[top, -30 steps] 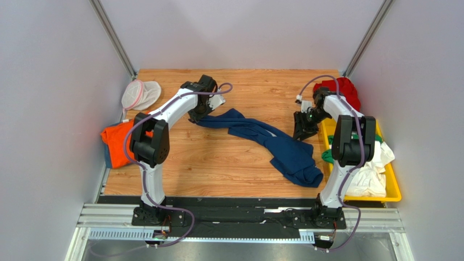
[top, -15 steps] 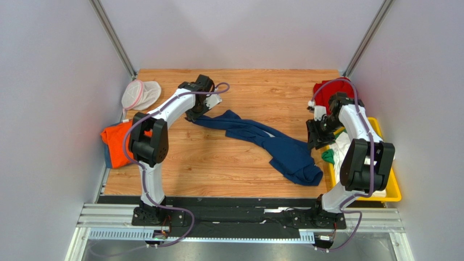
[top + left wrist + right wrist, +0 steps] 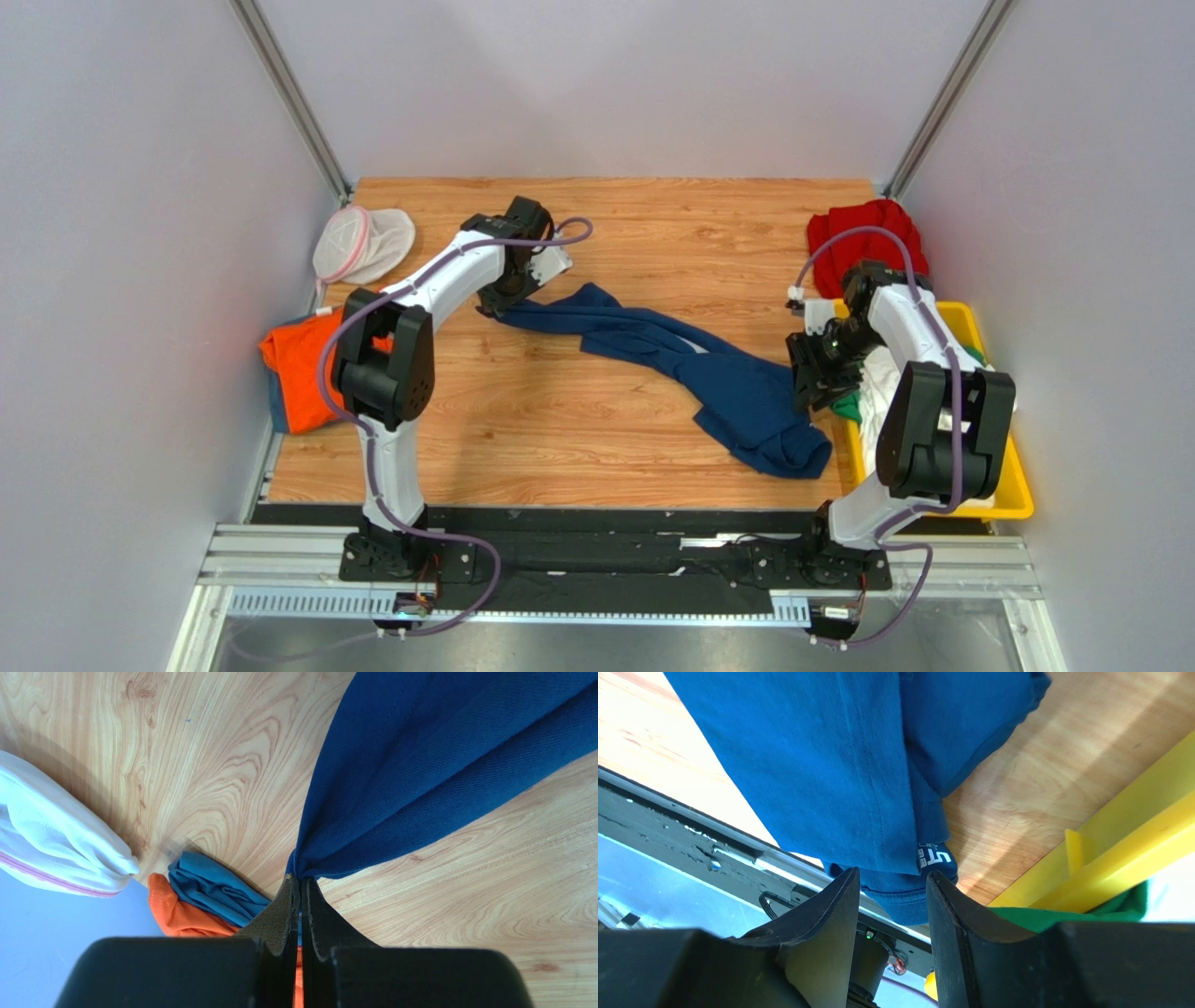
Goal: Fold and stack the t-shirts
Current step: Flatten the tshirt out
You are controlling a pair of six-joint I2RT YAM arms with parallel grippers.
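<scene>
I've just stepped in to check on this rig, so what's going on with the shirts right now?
The left gripper is shut on one end of a crumpled navy blue cloth t-shirt, which lies strung out across the wooden table. The right gripper is open over the shirt's other end, beside the yellow plastic bin holding a white t-shirt and a green t-shirt. No fold has been made yet. An orange t-shirt lies at the left edge and a red t-shirt at the far right.

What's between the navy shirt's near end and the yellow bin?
Only a bare strip of wooden table separates the navy shirt from the yellow bin; the right wrist view shows it plainly.
</scene>
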